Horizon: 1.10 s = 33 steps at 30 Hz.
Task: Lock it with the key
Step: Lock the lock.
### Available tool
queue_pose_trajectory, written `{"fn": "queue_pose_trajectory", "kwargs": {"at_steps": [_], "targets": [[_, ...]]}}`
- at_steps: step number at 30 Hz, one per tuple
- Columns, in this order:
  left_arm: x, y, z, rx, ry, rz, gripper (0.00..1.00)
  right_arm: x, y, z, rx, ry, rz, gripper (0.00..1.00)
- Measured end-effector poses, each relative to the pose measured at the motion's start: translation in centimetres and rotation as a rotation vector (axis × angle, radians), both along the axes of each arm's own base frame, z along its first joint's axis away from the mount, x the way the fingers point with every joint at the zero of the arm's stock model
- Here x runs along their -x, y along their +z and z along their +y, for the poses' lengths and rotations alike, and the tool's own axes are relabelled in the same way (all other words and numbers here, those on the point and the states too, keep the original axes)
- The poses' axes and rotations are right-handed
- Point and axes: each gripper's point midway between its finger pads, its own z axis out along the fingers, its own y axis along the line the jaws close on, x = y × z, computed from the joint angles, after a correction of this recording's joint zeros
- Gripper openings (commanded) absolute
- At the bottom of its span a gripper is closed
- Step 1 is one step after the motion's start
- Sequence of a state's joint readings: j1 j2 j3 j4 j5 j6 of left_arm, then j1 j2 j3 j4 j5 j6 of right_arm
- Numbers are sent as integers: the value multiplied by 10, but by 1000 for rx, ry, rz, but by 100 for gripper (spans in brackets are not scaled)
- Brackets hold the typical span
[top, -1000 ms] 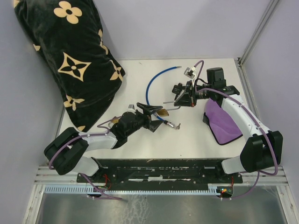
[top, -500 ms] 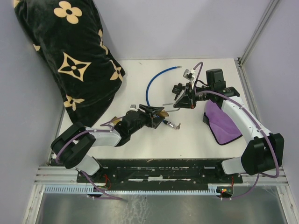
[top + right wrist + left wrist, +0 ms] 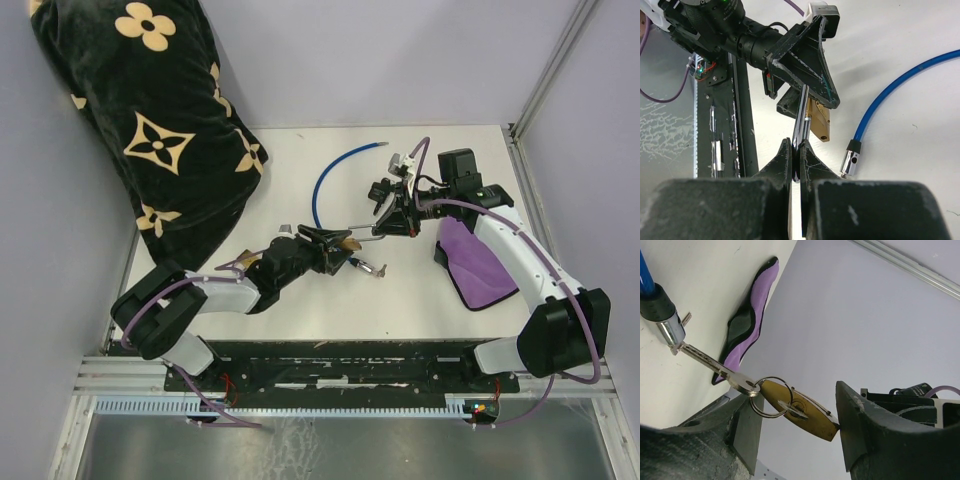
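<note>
A brass padlock hangs above the white table at mid-centre. My left gripper has come in from the left and is shut on the padlock: the right finger touches one end and the left pad sits at the other. A key ring with a long silver key hangs at the padlock. My right gripper comes in from the right, shut on the padlock's long silver shackle.
A blue cable curves across the table. Its chrome end lies just in front of the padlock. A purple cloth lies under the right arm. A large black patterned pillow fills the back left.
My left gripper has stayed at the padlock and its jaws have narrowed onto it. The right gripper has stayed shut on the shackle and shifted only slightly.
</note>
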State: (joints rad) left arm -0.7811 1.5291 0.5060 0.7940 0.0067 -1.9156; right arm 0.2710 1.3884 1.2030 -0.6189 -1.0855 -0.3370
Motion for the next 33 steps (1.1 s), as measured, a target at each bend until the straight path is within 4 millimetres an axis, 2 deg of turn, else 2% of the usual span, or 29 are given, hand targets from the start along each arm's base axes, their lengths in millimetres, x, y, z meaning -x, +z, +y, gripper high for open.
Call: {"fn": "queue_pose_trajectory", "kwargs": {"at_steps": [3, 6, 7, 17, 18, 21, 24, 27, 33], "targets": [[-1, 0, -1, 5, 0, -5, 29, 0, 0, 0, 5, 5, -10, 2], [-2, 0, -2, 11, -2, -10, 51, 0, -1, -1, 11, 6, -16, 2], [-2, 0, -2, 14, -3, -13, 56, 0, -1, -1, 12, 5, -18, 2], [-7, 8, -4, 61, -9, -54, 60, -3, 7, 2, -12, -32, 24, 2], [-8, 8, -4, 64, -8, -58, 62, -3, 8, 2, -15, -38, 31, 2], [-10, 13, -3, 85, -8, -79, 78, -7, 12, 2, -32, -62, 63, 2], [-7, 30, -5, 135, -29, -128, 88, -13, 14, 2, -74, -103, 136, 2], [-5, 35, -3, 154, -32, -150, 91, -18, 8, 1, -114, -139, 226, 2], [0, 15, 11, 112, -14, -132, 92, -33, -18, 0, -178, -239, 451, 2]]}}
